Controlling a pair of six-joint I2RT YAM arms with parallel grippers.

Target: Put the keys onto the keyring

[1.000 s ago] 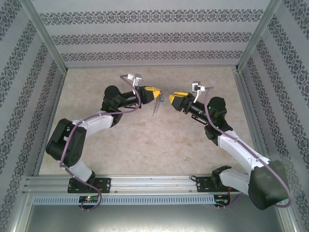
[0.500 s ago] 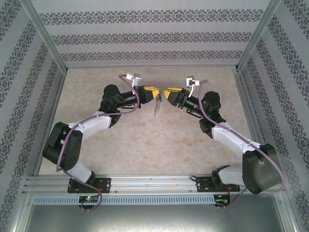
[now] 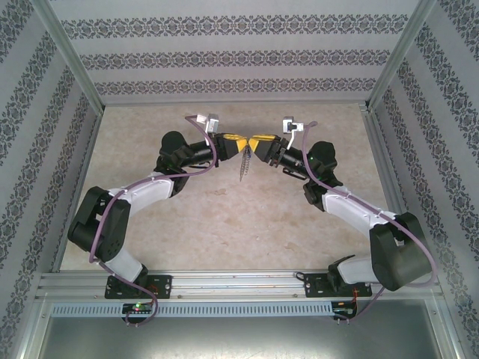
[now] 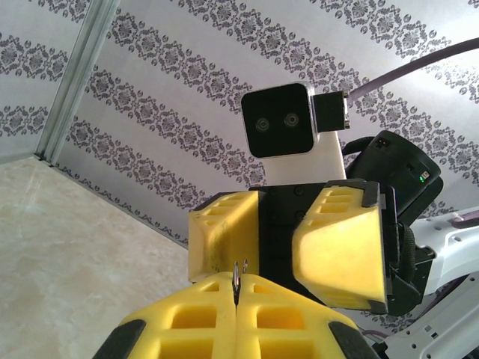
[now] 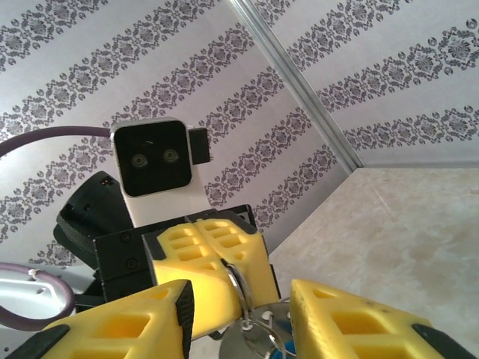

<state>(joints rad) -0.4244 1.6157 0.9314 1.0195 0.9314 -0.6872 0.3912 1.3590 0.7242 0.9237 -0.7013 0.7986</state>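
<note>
The keyring (image 5: 242, 293) is pinched by the left gripper (image 4: 236, 283); the right gripper (image 3: 257, 142), part-open, is to be closed squarely on the wire ring.

Your left gripper (image 4: 236, 292) sits at the bottom edge, its yellow fingers (image 4: 187, 318) pressed together on the keyring (image 4: 239, 271), of which a thin wire tip pokes up. The right gripper (image 4: 275, 247) faces it closely with fingers parted and its wrist camera (image 4: 278, 120) above. Behind is a patterned wall (image 4: 172, 82).
</note>
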